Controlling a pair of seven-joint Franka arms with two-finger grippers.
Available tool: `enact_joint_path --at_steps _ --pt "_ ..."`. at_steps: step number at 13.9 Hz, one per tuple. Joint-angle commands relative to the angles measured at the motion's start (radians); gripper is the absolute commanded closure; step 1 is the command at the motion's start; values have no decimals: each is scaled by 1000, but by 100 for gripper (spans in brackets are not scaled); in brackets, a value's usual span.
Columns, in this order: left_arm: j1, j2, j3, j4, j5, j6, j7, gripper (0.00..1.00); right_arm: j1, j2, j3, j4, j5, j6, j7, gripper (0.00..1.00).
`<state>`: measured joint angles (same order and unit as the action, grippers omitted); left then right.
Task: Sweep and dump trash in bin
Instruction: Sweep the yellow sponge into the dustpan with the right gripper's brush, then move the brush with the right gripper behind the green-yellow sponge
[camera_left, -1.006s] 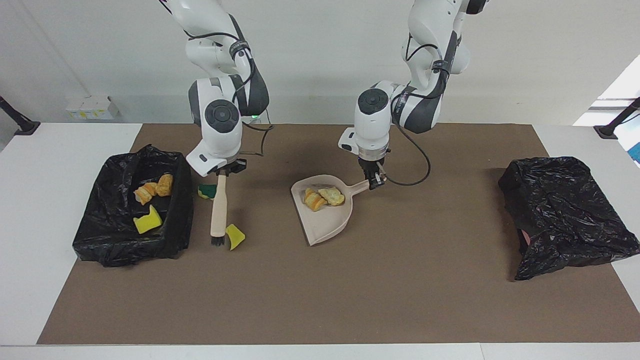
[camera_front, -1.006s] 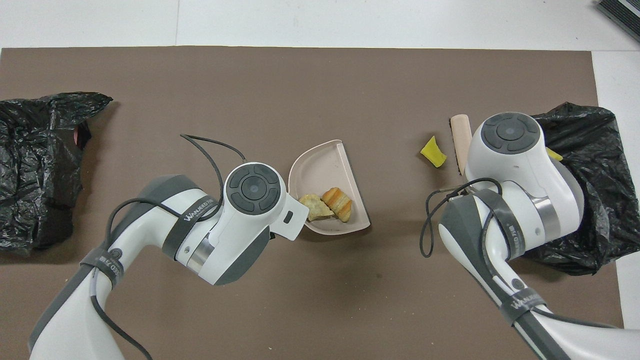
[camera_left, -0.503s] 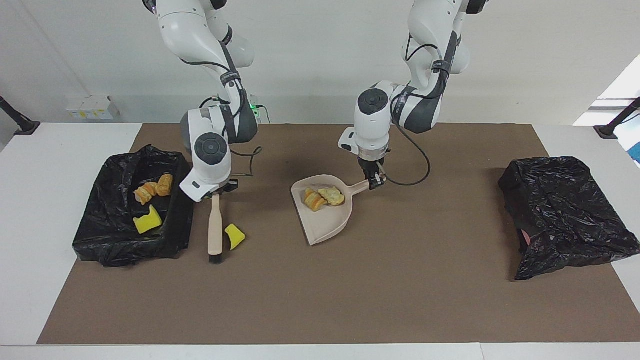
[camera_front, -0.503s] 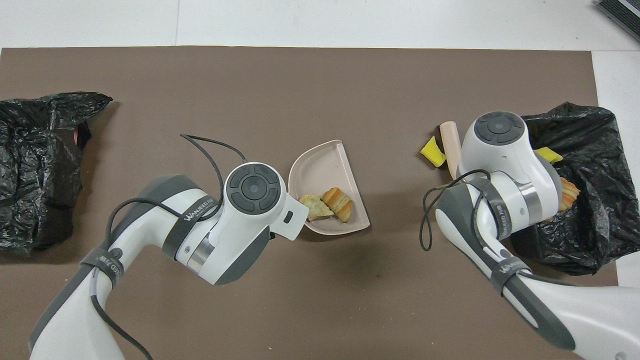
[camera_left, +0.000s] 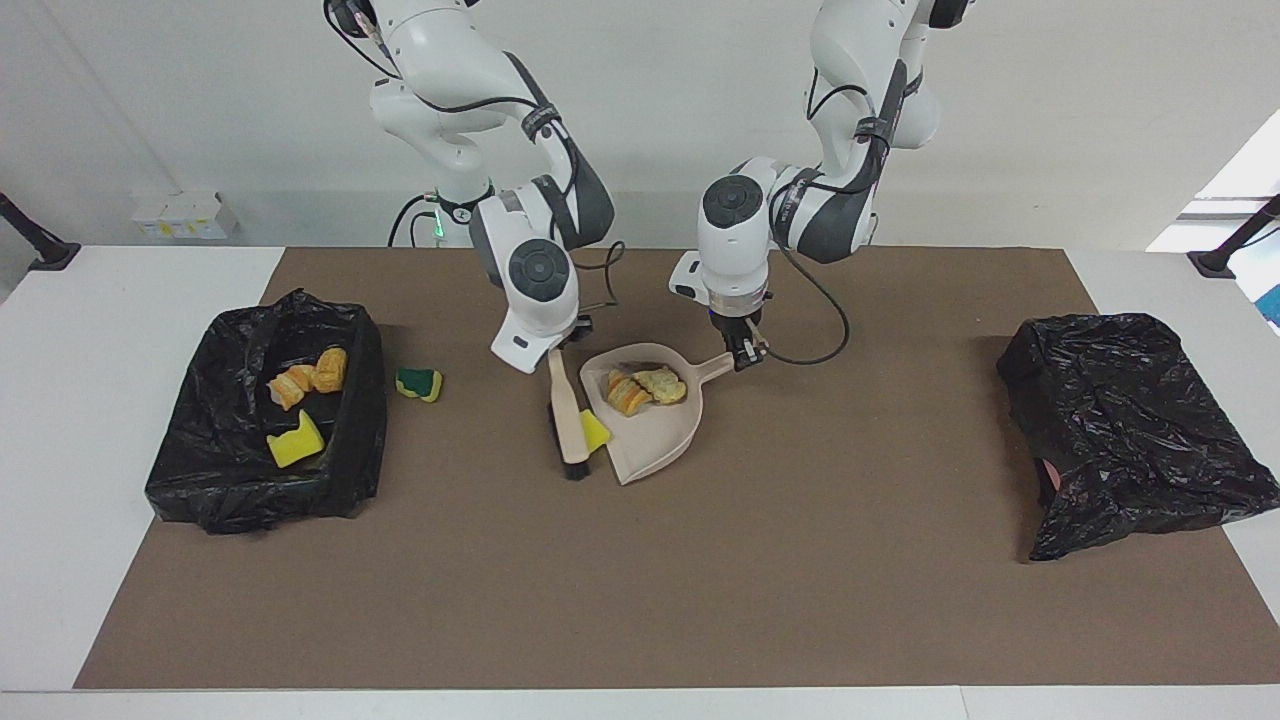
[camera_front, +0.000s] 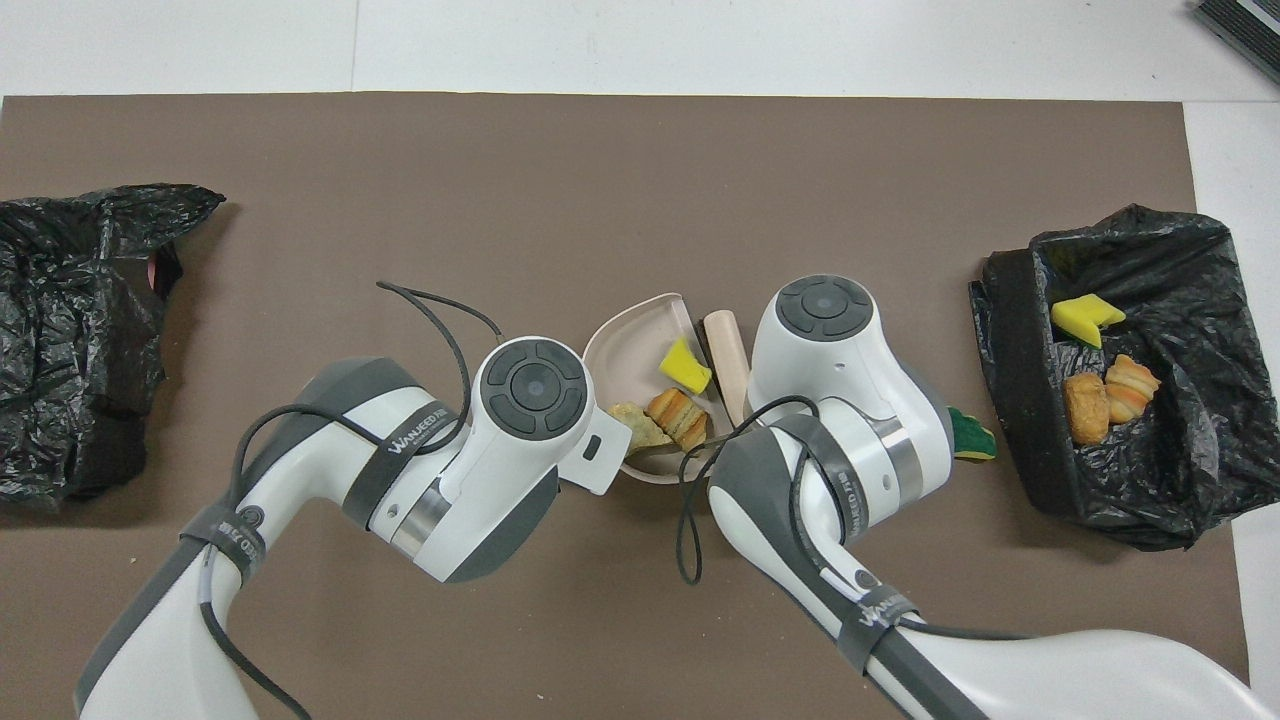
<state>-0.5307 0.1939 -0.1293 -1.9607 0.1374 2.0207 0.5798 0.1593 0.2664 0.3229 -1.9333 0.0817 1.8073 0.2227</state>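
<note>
Sweeping is mid-stroke: right tool (camera_left: 556, 352) is clamped on the top of the brush (camera_left: 566, 415) handle, w/ the bristles down on the surface at the dustpan (camera_left: 655, 440) mouth. Yellow sponge piece (camera_left: 596, 432) sits squeezed btwn brush and dustpan lip, touching both, just inside the rim per the overhead view. Key relation: the piece lies on the dustpan side of the brush, so a push toward the left arm's end of the surface should carry it further in. Brush's long axis runs roughly away from the robots, parallel w/ the pan's open edge.

Left tool (camera_left: 745, 358) is closed on the dustpan handle end, pan resting flat, two bread-like chunks (camera_left: 645, 390) already inside near the handle. Right arm is bent over w/ wrist pointing down, its elbow folded toward the robots; left arm likewise hangs near-vertical over the handle.

Remaining loose trash: green-yellow sponge (camera_left: 419, 382) on the surface beside the open bin (camera_left: 355, 455), nearer the right arm. Bin holds more scraps (camera_left: 295, 440). A second black bag (camera_left: 1130, 430) lies at the left arm's end.
</note>
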Motion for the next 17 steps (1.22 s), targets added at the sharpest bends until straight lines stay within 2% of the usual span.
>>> enact_joint_path --at_steps 1,5,9,12,14,17 --pt "-26 -21 16 -15 -1 -19 -12 100 -24 -31 -2 36 70 -77 -17 100" --pt "-12 -17 14 -26 1 45 -2 100 -98 -146 -18 5 53 -180 -19 100" --pt "-11 -16 14 -24 -1 53 89 100 -269 -271 -18 -108 -6 -204 -16 100" --pt "-11 -16 14 -24 -1 49 91 100 -293 -317 -18 -193 -196 -162 -6 100" --pt "-11 -16 14 -24 -1 49 91 100 -328 -349 -16 -254 -253 -105 -22 100" --pt "-9 -16 14 -24 -1 47 91 100 -319 -435 -15 -386 -350 -11 -28 100"
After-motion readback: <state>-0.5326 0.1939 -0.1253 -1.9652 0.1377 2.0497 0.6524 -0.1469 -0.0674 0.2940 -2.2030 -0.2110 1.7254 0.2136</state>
